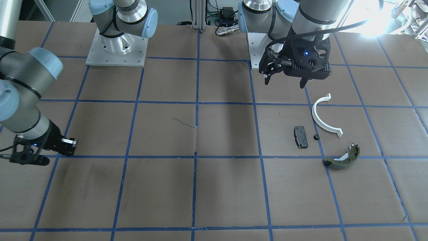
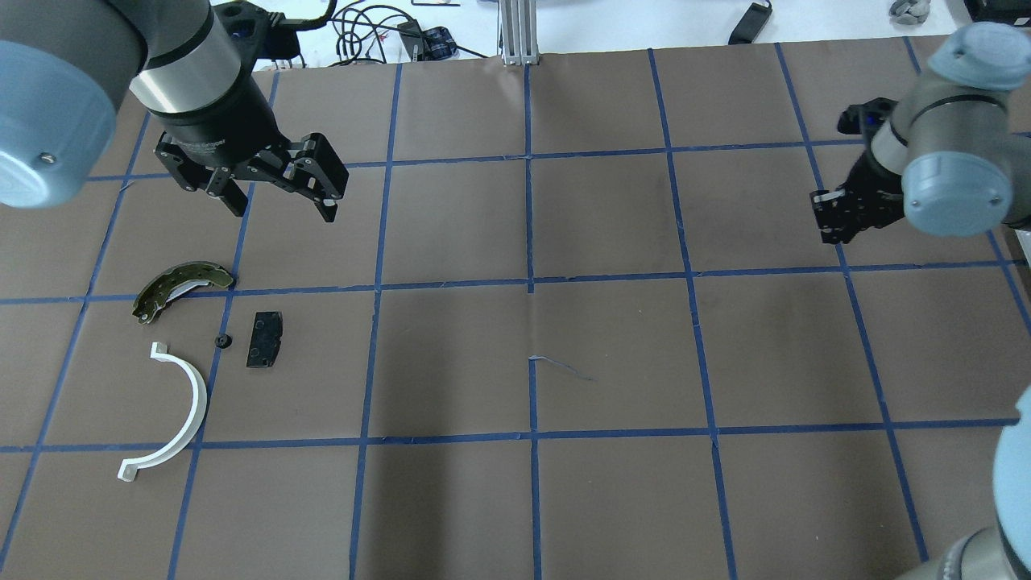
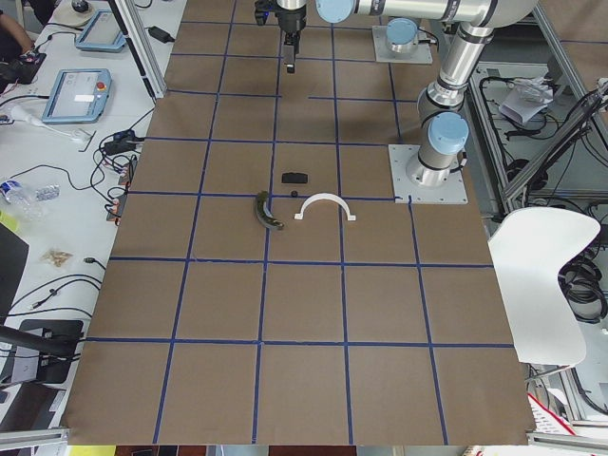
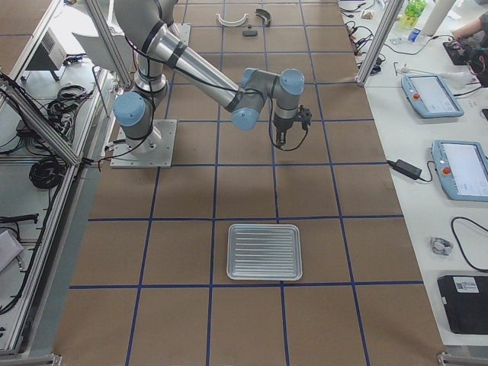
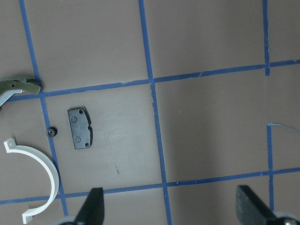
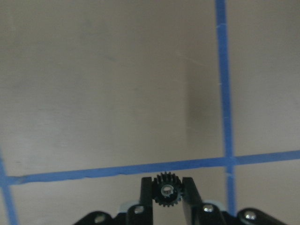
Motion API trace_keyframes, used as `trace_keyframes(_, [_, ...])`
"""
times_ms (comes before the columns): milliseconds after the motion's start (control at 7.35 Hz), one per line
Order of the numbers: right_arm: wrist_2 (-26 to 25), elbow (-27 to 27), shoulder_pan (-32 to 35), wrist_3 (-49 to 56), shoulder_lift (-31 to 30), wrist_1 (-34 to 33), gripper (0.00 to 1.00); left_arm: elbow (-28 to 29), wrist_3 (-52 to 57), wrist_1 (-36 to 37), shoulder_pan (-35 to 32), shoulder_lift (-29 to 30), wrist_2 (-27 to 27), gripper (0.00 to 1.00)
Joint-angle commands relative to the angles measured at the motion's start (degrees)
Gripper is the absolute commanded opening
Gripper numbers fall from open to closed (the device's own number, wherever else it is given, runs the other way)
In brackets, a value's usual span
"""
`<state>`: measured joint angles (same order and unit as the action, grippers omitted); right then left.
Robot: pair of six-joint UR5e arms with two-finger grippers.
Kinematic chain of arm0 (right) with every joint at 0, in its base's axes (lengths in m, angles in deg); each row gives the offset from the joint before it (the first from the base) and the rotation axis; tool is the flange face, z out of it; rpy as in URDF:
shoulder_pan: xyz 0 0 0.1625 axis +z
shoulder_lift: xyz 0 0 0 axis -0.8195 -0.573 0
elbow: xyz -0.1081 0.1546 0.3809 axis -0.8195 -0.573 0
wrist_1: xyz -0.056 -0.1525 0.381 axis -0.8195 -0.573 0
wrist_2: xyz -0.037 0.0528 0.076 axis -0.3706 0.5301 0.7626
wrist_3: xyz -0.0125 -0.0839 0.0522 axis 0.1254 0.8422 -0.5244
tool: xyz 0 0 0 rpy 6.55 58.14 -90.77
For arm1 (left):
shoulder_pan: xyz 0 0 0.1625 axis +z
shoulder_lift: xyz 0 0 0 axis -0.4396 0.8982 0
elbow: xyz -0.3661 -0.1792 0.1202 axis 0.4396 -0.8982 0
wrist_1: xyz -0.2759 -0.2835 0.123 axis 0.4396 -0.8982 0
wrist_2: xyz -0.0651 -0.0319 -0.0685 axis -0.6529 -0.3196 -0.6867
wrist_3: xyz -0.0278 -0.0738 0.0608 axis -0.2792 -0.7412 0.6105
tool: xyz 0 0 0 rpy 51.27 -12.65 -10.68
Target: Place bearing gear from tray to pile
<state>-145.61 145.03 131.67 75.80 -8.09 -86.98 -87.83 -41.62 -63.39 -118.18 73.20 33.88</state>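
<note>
My right gripper (image 6: 164,206) is shut on a small black bearing gear (image 6: 164,192), held between the fingertips above the brown table; it shows at the overhead view's right (image 2: 830,219). The silver tray (image 4: 264,252) lies in the exterior right view, with nothing visible on it. The pile lies on the robot's left side: a white half-ring (image 2: 190,400), a black pad (image 2: 264,339), an olive-green shoe (image 2: 173,286) and another small black gear (image 2: 223,341). My left gripper (image 2: 283,213) is open and empty, above and just beyond the pile.
Blue tape lines grid the brown table (image 2: 612,362). The two arm bases (image 1: 117,50) stand at the robot's edge. Cables and tablets (image 4: 438,95) lie on the side bench.
</note>
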Motion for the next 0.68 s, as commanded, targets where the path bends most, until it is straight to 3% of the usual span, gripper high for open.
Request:
trace_keyframes(0, [0.3,-0.6,14.1,-18.6,-0.2,0.2,0.07,0.0,0.0,0.1,0.0,0.0,-0.1,1.0])
trace_keyframes(544, [1.4,-2.2,34.9,-45.8,1.2,-2.1,0.07,0.0,0.1,0.1,0.0,0.0,-0.1,1.0])
